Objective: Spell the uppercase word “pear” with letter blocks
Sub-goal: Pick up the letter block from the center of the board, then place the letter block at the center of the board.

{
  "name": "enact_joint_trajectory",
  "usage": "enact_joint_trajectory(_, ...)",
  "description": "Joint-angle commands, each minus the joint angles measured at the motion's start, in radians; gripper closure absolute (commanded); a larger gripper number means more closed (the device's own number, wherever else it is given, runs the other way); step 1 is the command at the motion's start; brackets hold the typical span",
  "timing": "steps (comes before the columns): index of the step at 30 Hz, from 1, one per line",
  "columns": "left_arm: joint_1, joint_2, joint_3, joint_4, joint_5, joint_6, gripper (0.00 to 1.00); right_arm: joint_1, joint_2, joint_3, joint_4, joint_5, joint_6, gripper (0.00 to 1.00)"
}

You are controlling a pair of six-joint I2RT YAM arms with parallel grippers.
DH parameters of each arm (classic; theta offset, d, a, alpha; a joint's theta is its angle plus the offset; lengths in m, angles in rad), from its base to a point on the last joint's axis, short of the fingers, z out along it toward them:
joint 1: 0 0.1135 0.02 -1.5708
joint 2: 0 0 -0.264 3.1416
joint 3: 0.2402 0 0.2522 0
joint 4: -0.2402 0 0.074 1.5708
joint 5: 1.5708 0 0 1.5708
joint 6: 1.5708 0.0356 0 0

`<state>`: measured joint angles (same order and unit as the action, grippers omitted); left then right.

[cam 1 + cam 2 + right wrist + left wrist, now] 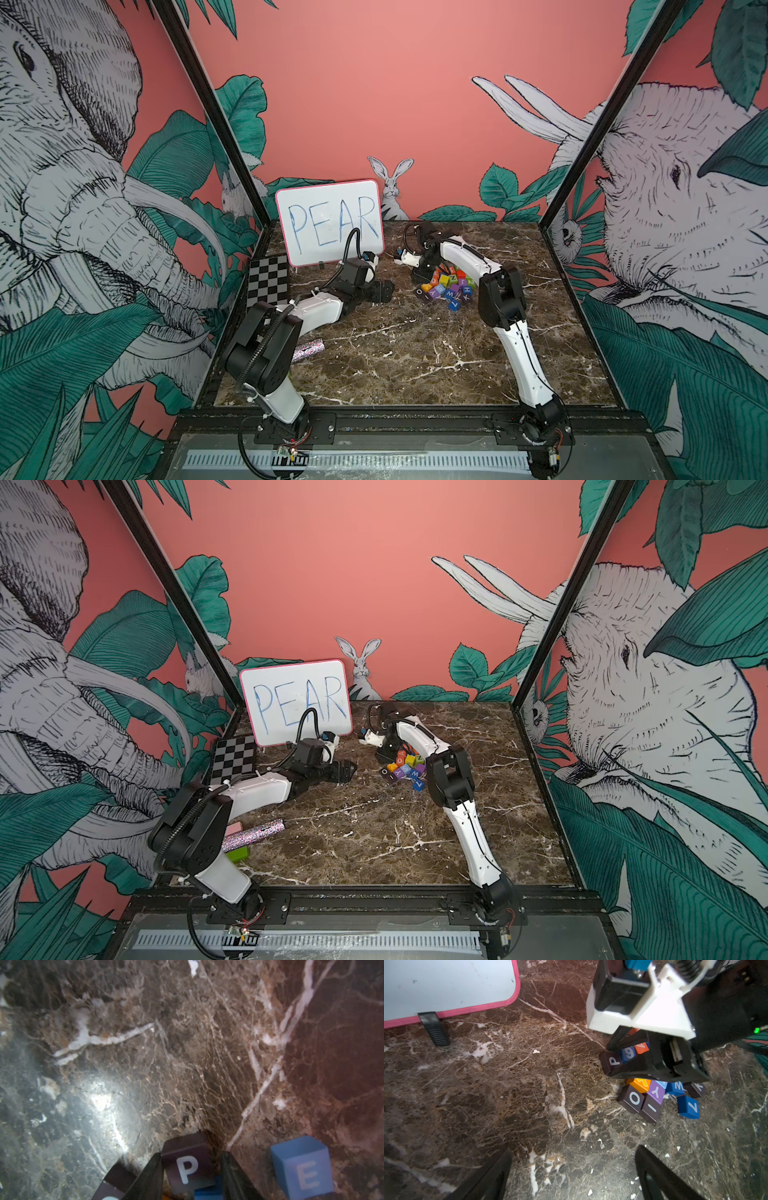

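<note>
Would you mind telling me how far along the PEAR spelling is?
Done: nothing yet; no letters stand in a row on the table. In hand: the right gripper is closing on the dark-brown P block at the edge of the pile; the left gripper hangs open over bare table. Left: place P, add the blue E block lying beside it, then find A and R.

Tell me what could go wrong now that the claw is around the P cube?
The right gripper is closing on the P block only near its fingertips, so it might slip. The blue 9 block sits against it and may get dragged. The blue E block lies close beside one finger and could be knocked away.
</note>
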<state>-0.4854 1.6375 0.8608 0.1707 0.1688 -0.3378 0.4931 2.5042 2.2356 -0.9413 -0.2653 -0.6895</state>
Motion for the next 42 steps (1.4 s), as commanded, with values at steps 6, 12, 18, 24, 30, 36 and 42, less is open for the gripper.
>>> enact_joint_trajectory(6, 0.015, -0.014, -0.018, 0.004, -0.011, -0.044, 0.06, 0.014, 0.007, 0.035, -0.051, -0.031, -0.005, 0.58)
enact_joint_trajectory(12, 0.048, 0.005, 0.002, 0.007, -0.014, -0.111, 0.07, 0.022, -0.016, 0.017, 0.003, 0.012, 0.151, 0.64)
enact_joint_trajectory(18, 0.058, 0.014, 0.011, -0.01, -0.021, -0.158, 0.07, 0.057, -0.007, 0.039, 0.036, 0.202, 0.393, 0.7)
enact_joint_trajectory(24, 0.117, -0.007, -0.031, -0.033, 0.009, -0.274, 0.08, 0.126, 0.055, 0.171, -0.035, 0.243, 0.743, 0.66)
enact_joint_trajectory(30, 0.124, -0.066, -0.065, -0.069, -0.017, -0.277, 0.08, 0.171, 0.034, 0.147, 0.021, 0.289, 1.107, 0.7)
enact_joint_trajectory(36, 0.156, -0.149, -0.116, -0.111, -0.047, -0.281, 0.08, 0.206, 0.076, 0.196, 0.019, 0.232, 1.324, 0.72)
enact_joint_trajectory(42, 0.218, -0.211, -0.149, -0.181, -0.059, -0.301, 0.08, 0.262, 0.103, 0.2, 0.134, 0.186, 1.454, 0.73)
